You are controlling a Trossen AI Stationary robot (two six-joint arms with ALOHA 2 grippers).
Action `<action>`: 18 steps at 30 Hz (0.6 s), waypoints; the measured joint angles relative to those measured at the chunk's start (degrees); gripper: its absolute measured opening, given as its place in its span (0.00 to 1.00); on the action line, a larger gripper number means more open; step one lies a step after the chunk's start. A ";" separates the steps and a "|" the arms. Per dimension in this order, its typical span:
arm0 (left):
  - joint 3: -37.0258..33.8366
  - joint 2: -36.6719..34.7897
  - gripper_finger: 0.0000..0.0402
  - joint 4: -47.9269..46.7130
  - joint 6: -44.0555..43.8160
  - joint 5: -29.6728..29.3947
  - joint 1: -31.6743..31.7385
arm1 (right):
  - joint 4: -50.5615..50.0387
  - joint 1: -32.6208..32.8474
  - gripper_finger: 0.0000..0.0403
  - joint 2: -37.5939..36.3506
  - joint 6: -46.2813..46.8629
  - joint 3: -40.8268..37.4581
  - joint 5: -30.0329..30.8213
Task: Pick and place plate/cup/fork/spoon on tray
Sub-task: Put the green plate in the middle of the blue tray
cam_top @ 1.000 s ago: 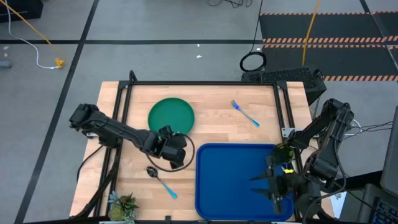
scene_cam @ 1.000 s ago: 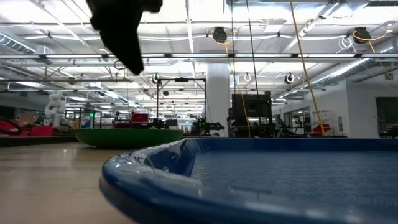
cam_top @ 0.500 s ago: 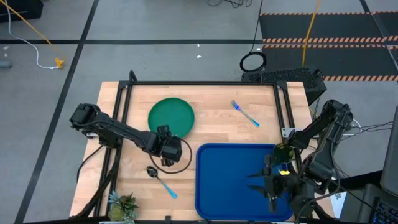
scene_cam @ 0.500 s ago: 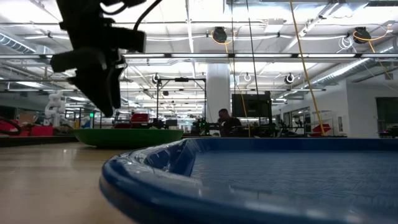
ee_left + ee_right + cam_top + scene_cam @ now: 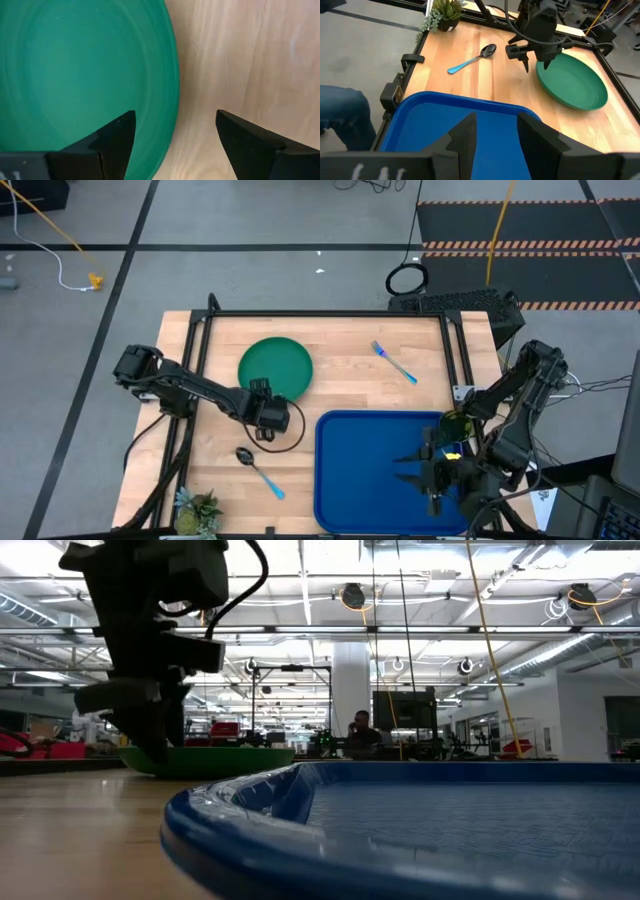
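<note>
The green plate [image 5: 275, 366] lies flat on the table at the far left. My left gripper [image 5: 266, 410] is open and stands low over the plate's near rim [image 5: 170, 75], one finger over the plate and one over the bare wood. It also shows in the low view [image 5: 150, 735]. The blue tray [image 5: 370, 480] lies at the near right. My right gripper [image 5: 422, 470] is open and empty over the tray. The spoon [image 5: 258, 468] lies near the left front edge, and the fork [image 5: 393, 362] lies at the far right. The olive cup [image 5: 455, 423] stands at the tray's far right corner.
A small potted plant [image 5: 197, 510] stands at the table's near left corner. A black frame [image 5: 320, 314] runs along the table's far and side edges. Bare wood lies between the plate and the fork. A person shows far off in the room [image 5: 362, 735].
My left gripper has come down and gone a little toward the far edge, and now stands low at the plate's near rim. My right gripper has drifted slightly toward the table's left over the tray. Plate, spoon, fork and tray have kept still.
</note>
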 joint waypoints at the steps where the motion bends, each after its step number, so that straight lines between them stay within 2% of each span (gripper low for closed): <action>1: -0.28 0.00 0.69 0.50 0.27 -0.01 0.07 | 0.00 0.00 0.33 -0.01 0.01 0.00 0.00; 9: -2.32 0.00 0.67 2.59 2.30 -0.01 0.10 | 0.00 -0.26 0.33 -0.02 -0.83 0.00 0.00; 12: -2.32 0.00 0.60 2.80 2.30 -0.10 0.10 | 0.02 -0.26 0.33 -0.02 -0.83 0.00 -0.02; 18: -2.32 0.00 0.41 2.85 3.01 -0.94 0.10 | 0.02 -0.26 0.33 -0.02 -0.83 0.00 -0.02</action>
